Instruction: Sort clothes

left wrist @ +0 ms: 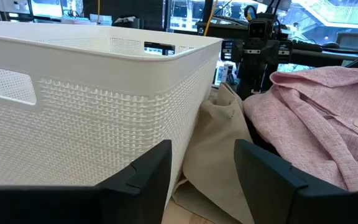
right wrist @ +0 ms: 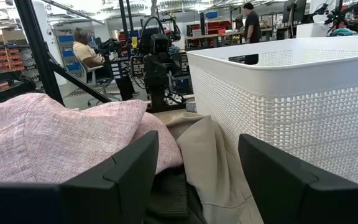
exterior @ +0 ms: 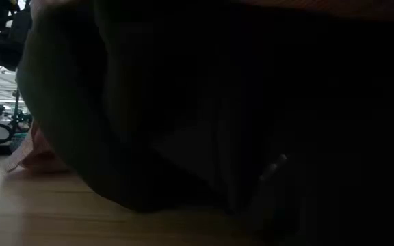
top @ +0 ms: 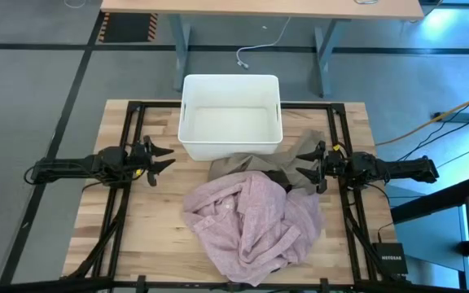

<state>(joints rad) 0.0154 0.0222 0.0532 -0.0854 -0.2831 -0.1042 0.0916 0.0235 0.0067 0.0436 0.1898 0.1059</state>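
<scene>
High view, read left to right. Left gripper [top: 159,158] sits at the left-middle of the frame over bare table [top: 129,228], fingers spread wide, holding nothing, pointing toward frame centre. It is well apart from any fabric.

Centre: white tub [top: 231,146] in the upper middle, apparently empty. Just below it lies the heap of clothes. The pink garment [top: 251,224] covers the lower centre, crumpled, with its bulk running from the centre down toward the lower right. A beige garment [top: 238,163] pokes out between the pink one and the tub's near wall, touching the tub. A dark piece [top: 277,178] shows at the pink garment's upper right edge; colour hard to call.

Right: right gripper [top: 306,163] at the right-middle, fingers also spread wide and empty, tips hanging at the heap's right edge, over beige and dark fabric.

Key relation: the heap lies directly ahead of the right gripper's open jaws and just beside them, whereas the left gripper has a stretch of bare table to cross. Judgement: the right arm is the nearer one for a first pick.

Low view is almost wholly blocked by dark fabric close to the lens; only a pink edge [exterior: 29,157] shows at its left.
</scene>
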